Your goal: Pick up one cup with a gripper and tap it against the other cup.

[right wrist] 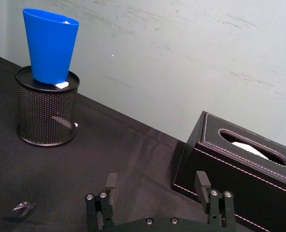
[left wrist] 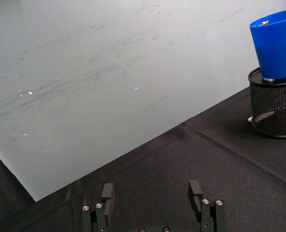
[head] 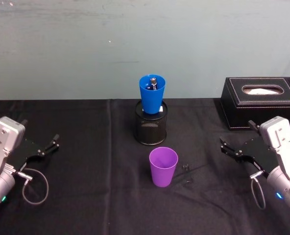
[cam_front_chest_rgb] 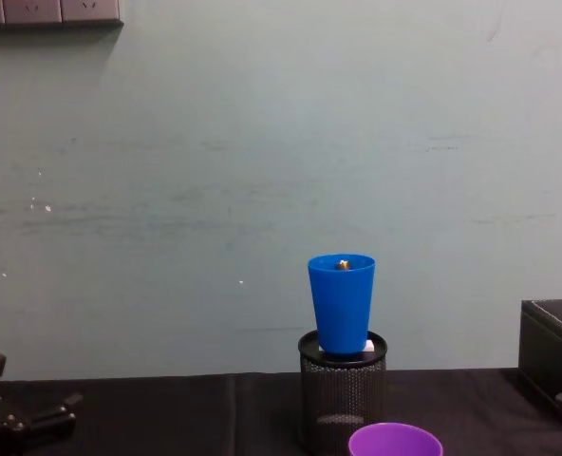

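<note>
Purple cup stands upright on the table, just before the mesh holder carrying the blue cup. We judge it light, smooth, slippery plastic, so pinch the wall mid-height. Left tool and right tool both gape wide, empty.

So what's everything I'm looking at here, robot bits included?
purple cup: one, purple, upright on the cloth in front of the mesh holder
blue cup: one, bright blue, standing in the top of the mesh holder
mesh holder: one, black, middle of the table
tissue box: one, black with pale stitching, back right
scrap: one, small and dark, just right of the purple cup
tablecloth: one, black, over the table
wall sockets: a row, pale, high on the wall
left gripper: one, black, open, far left
right gripper: one, black, open, far right by the tissue box
</note>
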Robot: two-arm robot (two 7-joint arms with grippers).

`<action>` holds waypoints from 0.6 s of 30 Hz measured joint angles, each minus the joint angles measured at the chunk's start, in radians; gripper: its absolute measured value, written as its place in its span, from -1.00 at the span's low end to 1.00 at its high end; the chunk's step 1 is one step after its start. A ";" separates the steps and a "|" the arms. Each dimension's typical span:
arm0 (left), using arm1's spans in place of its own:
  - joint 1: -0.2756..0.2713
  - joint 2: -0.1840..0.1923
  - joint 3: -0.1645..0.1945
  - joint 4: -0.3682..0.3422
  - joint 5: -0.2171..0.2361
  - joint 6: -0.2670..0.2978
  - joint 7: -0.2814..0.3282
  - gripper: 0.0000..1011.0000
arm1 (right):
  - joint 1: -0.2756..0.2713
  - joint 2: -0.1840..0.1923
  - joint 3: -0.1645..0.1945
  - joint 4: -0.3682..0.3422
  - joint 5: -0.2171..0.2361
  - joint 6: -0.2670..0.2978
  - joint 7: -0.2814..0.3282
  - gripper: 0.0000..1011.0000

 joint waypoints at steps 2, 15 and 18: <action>0.000 0.000 0.000 0.000 0.000 0.000 0.000 0.98 | 0.000 0.000 0.000 0.000 0.000 0.000 0.000 0.99; 0.000 0.000 0.000 0.000 0.000 0.000 0.000 0.98 | 0.000 0.000 0.000 0.000 0.000 0.000 0.000 0.99; 0.000 0.000 0.000 0.000 0.000 0.000 0.000 0.98 | 0.000 0.000 0.000 0.000 0.000 0.000 0.000 0.99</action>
